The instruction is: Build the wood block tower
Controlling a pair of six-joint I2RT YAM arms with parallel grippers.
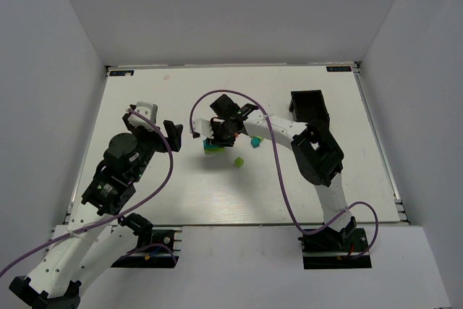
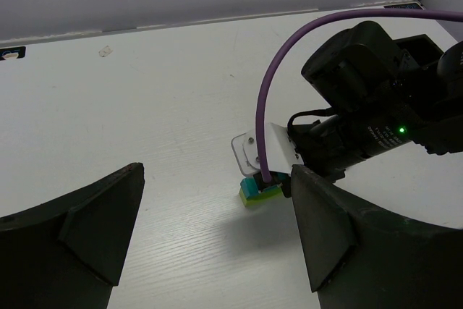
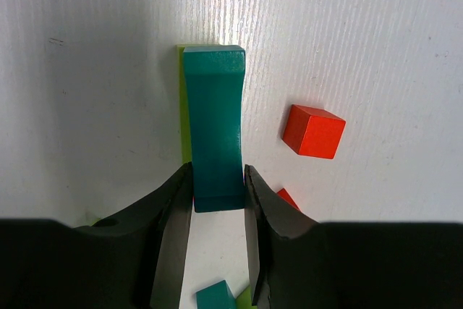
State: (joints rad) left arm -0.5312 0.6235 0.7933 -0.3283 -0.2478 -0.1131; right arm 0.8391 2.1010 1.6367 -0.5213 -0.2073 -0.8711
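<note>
1. Right wrist view: the right claw (image 3: 217, 179) is clamped on one end of a teal bar (image 3: 213, 121), which lies on a lime bar (image 3: 182, 106).
2. A red cube (image 3: 312, 132) lies on the counter (image 3: 376, 48) beside the teal bar, apart from it.
3. Top view: the tower (image 1: 212, 147) stands mid-counter, under the right claw. A lime cube (image 1: 238, 162) and a teal cube (image 1: 255, 142) lie loose to its right.
4. The left claw (image 2: 217, 175) stands wide apart and empty, left of the tower.
5. A black bin (image 1: 309, 106) sits far right.
</note>
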